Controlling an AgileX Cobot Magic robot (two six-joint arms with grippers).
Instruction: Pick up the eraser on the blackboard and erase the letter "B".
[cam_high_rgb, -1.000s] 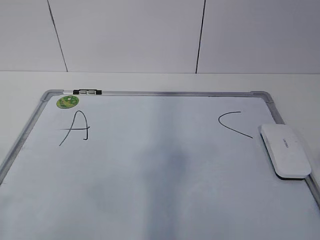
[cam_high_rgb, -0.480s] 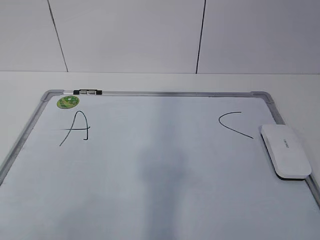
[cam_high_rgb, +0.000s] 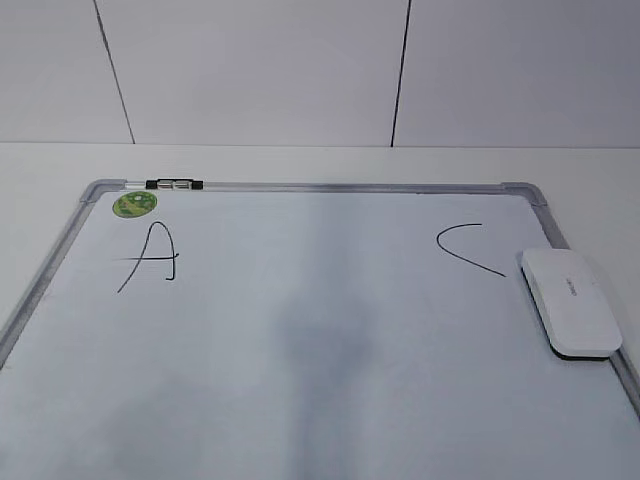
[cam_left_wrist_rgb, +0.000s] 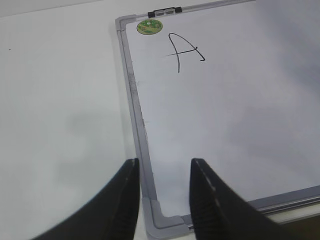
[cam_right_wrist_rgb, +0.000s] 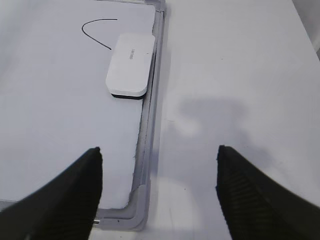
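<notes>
Right hand (cam_right_wrist_rgb: 157, 185) hovers wide-spread, well short of the eraser (cam_right_wrist_rgb: 130, 63).

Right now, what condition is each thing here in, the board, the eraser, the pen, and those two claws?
blackboard: flat, "A" and "C" written, no "B" visible
eraser: lying on the board's right edge, unheld
marker: lying on the top frame
left claw: open, empty
right claw: wide open, empty

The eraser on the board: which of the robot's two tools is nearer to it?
Right. The right tool hangs open over the board's right frame with the eraser just ahead. The left tool is over the opposite, left edge of the blackboard, well short of the "A".
</notes>
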